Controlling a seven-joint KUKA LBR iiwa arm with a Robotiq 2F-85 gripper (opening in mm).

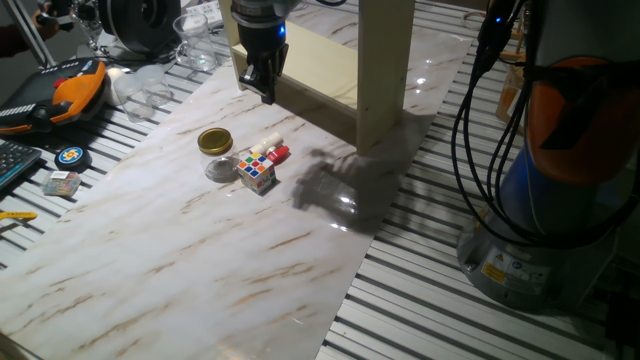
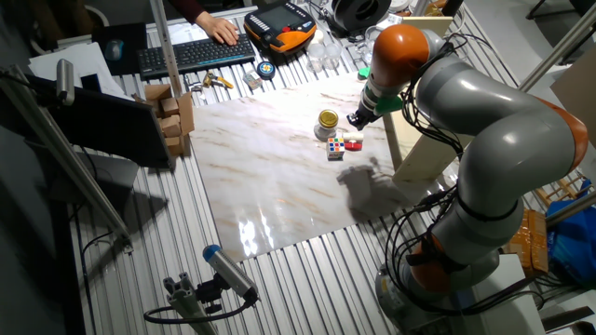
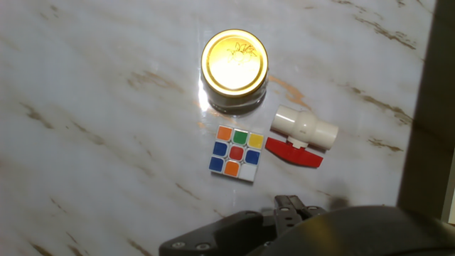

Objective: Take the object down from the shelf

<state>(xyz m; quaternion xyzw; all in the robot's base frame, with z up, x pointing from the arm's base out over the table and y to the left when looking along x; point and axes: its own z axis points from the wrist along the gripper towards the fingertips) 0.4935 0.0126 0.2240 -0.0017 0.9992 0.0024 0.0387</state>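
The cream shelf (image 1: 384, 70) stands at the back right of the marble table; I see nothing on its visible board. It also shows in the other fixed view (image 2: 421, 140). My gripper (image 1: 262, 92) hangs in front of the shelf's left side, above the table, with fingers close together and nothing between them. It is also in the other fixed view (image 2: 355, 118) and the hand view (image 3: 289, 205). Below it on the table lie a glass jar with a gold lid (image 3: 234, 67), a Rubik's cube (image 3: 236, 153) and a white valve with a red handle (image 3: 304, 135).
The jar (image 1: 215, 150), cube (image 1: 256, 172) and valve (image 1: 270, 151) sit close together mid-table. Clutter lies off the left edge: an orange tool case (image 1: 75, 88), clear cups (image 1: 195, 40), a keyboard (image 2: 191, 54). The robot base (image 1: 560, 200) stands right.
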